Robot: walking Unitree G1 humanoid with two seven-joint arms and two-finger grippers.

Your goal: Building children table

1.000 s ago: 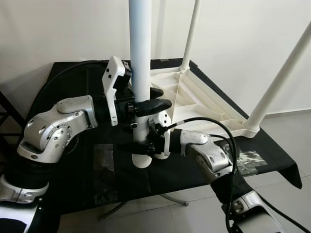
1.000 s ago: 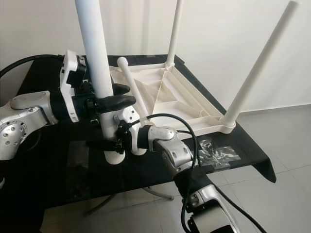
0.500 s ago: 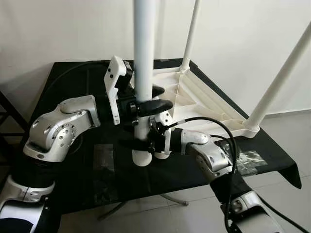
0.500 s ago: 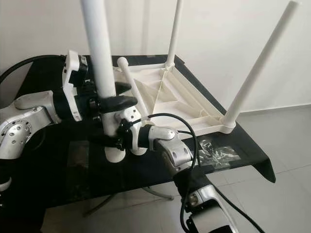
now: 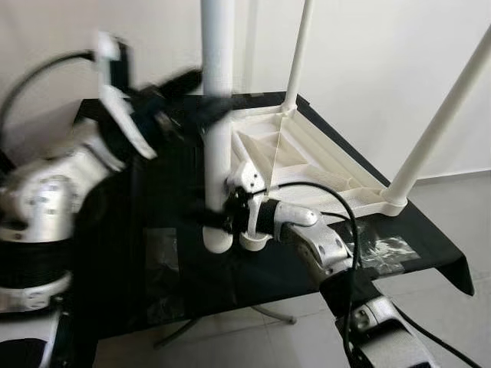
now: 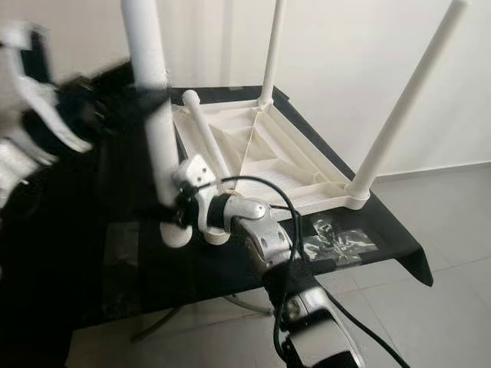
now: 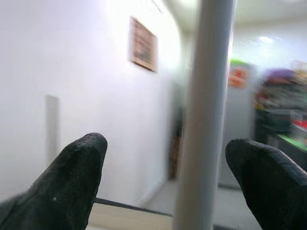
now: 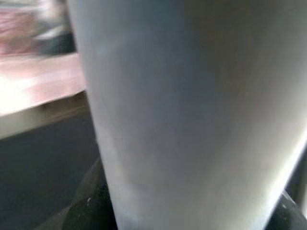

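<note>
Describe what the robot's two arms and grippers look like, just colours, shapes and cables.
Both arms are built of rounded silver segments with black joints. The right arm carries a white wrist block and a looping black cable. The left arm, motion-blurred, has a white bracket at the wrist and a black cable arcing above it. The left gripper has thick, rounded black fingers with a matte, rubbery look.

A white plastic children's table [image 5: 322, 165] lies upside down on a black-covered surface, with two round white legs rising from its far and right corners. A third loose white plastic leg [image 5: 217, 115] is held upright by the right gripper near its left corner.
</note>
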